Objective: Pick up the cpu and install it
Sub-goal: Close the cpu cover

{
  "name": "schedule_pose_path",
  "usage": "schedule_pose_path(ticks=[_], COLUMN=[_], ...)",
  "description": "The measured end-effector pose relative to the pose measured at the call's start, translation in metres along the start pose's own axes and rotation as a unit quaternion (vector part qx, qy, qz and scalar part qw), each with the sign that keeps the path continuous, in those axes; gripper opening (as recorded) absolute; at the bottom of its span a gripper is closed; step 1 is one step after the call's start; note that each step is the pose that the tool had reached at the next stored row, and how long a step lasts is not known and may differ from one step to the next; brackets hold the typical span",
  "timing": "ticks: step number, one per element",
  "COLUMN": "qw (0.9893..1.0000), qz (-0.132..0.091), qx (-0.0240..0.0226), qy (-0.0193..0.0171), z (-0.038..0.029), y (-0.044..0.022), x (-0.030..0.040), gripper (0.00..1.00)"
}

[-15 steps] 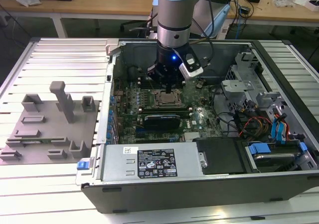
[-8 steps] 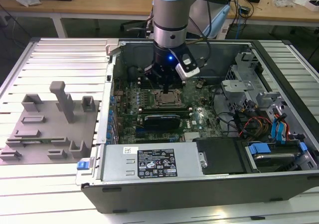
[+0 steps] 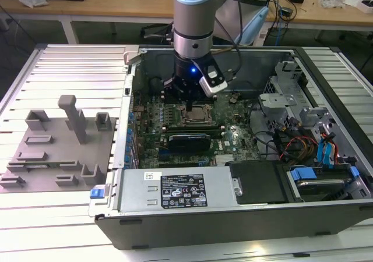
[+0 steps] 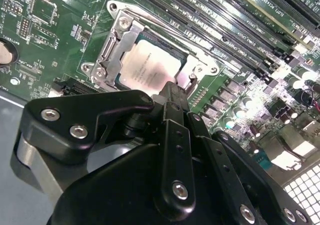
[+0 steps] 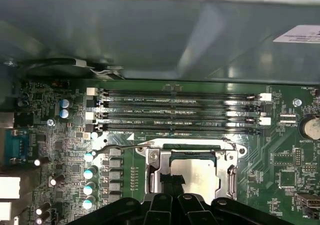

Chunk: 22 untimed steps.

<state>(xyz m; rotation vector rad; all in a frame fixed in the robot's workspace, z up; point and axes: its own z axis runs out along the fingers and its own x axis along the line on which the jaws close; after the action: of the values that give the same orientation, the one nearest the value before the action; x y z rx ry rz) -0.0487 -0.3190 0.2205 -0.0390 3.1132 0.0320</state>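
Silvery-grey and flat, the small square cpu [image 4: 150, 67] lies inside the dark square metal-framed socket [image 4: 112, 50], directly below the tip of your black end effector [image 4: 172, 92]. It looks level with the frame, so I judge it is resting in the socket rather than hanging from the tool. In the exterior view the end effector [image 3: 189, 106] points straight down into the open dark-grey computer case [image 3: 233, 215]. That suits a chip that has to go in flat and square to the green motherboard [image 4: 50, 45].

In the first wrist view the end effector [image 5: 172, 182] covers the near edge of the cpu [image 5: 200, 172], so you cannot see whether it touches the chip there. The end effector is closed and gripping nothing. Its black linkages block the near side of the socket [image 5: 150, 157].

A thin wire lever [image 5: 115, 147] runs along the far side of the socket, just before the long black memory slots [image 5: 180, 110]. You cannot see whether it is latched. The ribbed metal bench [image 3: 70, 64] lies under the case and shows on both sides of it.
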Motion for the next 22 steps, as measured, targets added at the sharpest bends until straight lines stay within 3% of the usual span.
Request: schedule_pose_path(ticks=[5,8,14,22], qw=[1.0,1.0,1.0,1.0], qz=[0.0,0.0,0.0,0.0], qx=[0.0,0.0,0.0001,0.0], qy=[0.0004,0.0004,0.0004,0.0004], z=[0.0002,-0.0005,-0.0206,-0.0218], y=[-0.0018,-0.0019,-0.0015,-0.0016], x=[-0.0098,-0.0119,-0.0124,-0.0165], gripper=[0.11,0.11,0.11,0.11])
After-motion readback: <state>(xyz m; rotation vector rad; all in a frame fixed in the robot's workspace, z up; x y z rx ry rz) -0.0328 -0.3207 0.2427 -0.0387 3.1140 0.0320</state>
